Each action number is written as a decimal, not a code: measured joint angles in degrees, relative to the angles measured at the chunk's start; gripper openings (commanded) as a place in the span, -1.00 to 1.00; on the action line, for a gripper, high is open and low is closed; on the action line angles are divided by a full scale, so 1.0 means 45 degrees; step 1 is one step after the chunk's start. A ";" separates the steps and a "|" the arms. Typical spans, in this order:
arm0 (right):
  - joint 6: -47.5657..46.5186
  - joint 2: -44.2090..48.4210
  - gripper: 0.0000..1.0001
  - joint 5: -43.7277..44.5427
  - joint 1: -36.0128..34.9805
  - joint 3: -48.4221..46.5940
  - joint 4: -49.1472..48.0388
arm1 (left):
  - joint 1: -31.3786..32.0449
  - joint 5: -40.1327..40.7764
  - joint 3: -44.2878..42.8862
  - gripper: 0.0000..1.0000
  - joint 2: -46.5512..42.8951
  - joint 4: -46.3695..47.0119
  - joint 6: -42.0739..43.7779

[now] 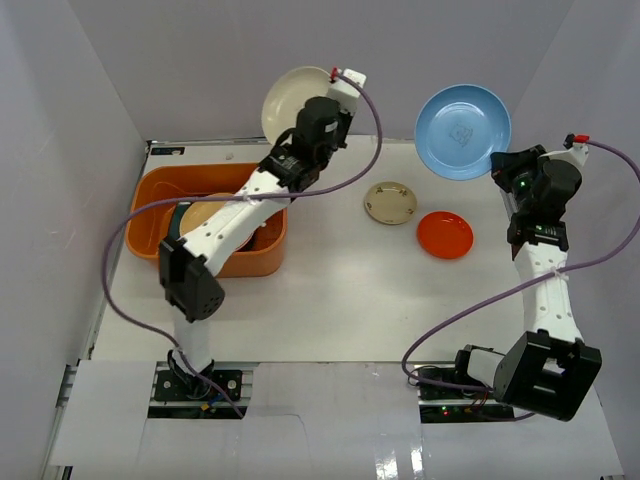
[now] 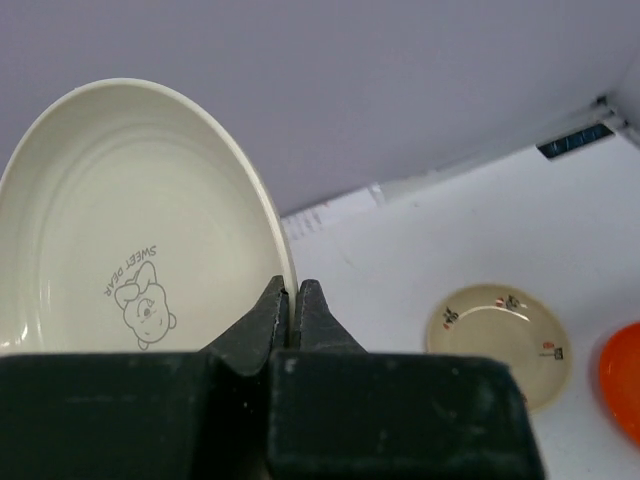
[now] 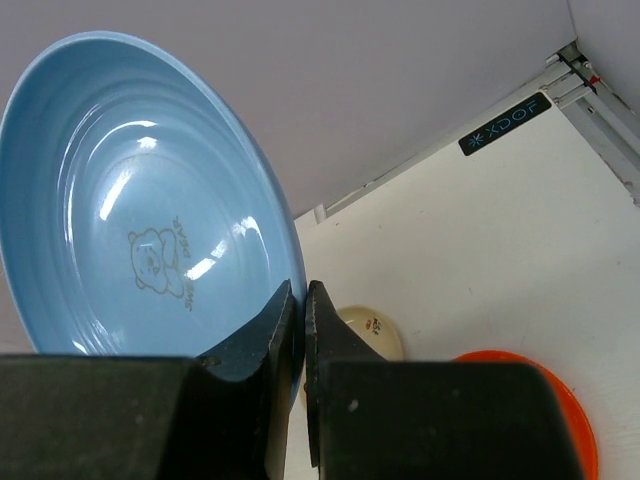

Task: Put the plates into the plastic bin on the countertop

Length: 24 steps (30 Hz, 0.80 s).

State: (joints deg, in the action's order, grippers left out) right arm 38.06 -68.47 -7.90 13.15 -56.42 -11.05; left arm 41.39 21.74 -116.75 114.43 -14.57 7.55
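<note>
My left gripper (image 2: 292, 292) is shut on the rim of a round cream plate (image 2: 120, 230), which it holds up in the air near the back wall; the same cream plate (image 1: 293, 100) shows in the top view above and behind the orange plastic bin (image 1: 150, 215). A teal plate (image 1: 180, 222) and a tan one (image 1: 222, 205) lie in the bin under the left arm. My right gripper (image 3: 301, 295) is shut on the rim of a raised blue plate (image 3: 130, 210), the blue plate (image 1: 462, 130) tilted at the back right. On the white countertop (image 1: 330, 300) lie a small cream plate (image 1: 390, 203) and an orange plate (image 1: 445, 235).
White walls enclose the countertop on the left, back and right. A metal rail (image 3: 600, 100) runs along the counter's back right corner. Purple cables (image 1: 470, 310) loop from both arms over the surface.
</note>
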 measured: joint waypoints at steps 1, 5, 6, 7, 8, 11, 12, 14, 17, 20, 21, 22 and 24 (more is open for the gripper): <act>-0.0024 0.0272 -0.85 -0.0010 0.0005 0.0000 0.0199 | -0.0015 0.0306 0.0398 -1.00 -0.0899 0.0117 0.0155; -0.0087 0.1025 -0.84 -0.0330 0.0029 0.0000 0.0729 | -0.0097 0.1710 0.2832 -1.00 -0.4381 0.0355 0.0588; -0.0126 0.1137 -0.84 -0.0403 -0.0039 0.0000 0.0831 | -0.0102 0.2016 0.3473 -1.00 -0.5066 0.0253 0.0563; -0.0175 0.1195 -0.84 -0.0457 -0.0199 -0.0010 0.0928 | -0.0141 0.2268 0.4265 -1.00 -0.5775 0.0131 0.0500; -0.0272 0.1209 -0.85 -0.0432 -0.0495 -0.0019 0.1059 | -0.0194 0.2497 0.5051 -1.00 -0.6411 -0.0092 0.0321; -0.0738 0.0991 -0.85 -0.0364 -0.1914 -0.0291 0.1773 | -0.0379 0.2987 0.7397 -1.00 -0.7640 -0.0651 -0.0277; -0.0899 0.0855 -0.85 -0.0238 -0.2565 -0.0447 0.1967 | -0.0471 0.3036 0.8106 -1.00 -0.7849 -0.0918 -0.0476; -0.1214 0.0500 -0.84 -0.0083 -0.4012 -0.0777 0.2215 | -0.0714 0.2963 0.9457 -1.00 -0.7932 -0.1287 -0.0879; -0.1467 0.0146 -0.85 0.0005 -0.5659 -0.1073 0.2467 | -0.1185 0.2633 1.0686 -1.00 -0.7563 -0.1972 -0.1486; -0.1603 -0.0005 -0.84 0.0287 -0.6431 -0.1253 0.2569 | -0.1554 0.2487 1.1098 -0.99 -0.7159 -0.2195 -0.1846; -0.1622 -0.0039 -0.84 0.0437 -0.6615 -0.1292 0.2569 | -0.1632 0.2482 1.1181 -0.98 -0.7053 -0.2176 -0.1933; -0.1651 -0.0078 -0.84 0.0578 -0.6795 -0.1336 0.2574 | -0.1700 0.2487 1.1249 -0.85 -0.6970 -0.2161 -0.2016; -0.1700 -0.0219 -0.85 0.0826 -0.7087 -0.1452 0.2569 | -0.1831 0.2516 1.1438 -0.48 -0.6849 -0.2103 -0.2147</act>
State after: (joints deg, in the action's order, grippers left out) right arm 30.41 -69.45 -4.19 -18.74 -62.96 0.51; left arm 33.15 33.06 -65.28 83.61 -24.03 -2.11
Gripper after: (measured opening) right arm 0.089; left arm 0.132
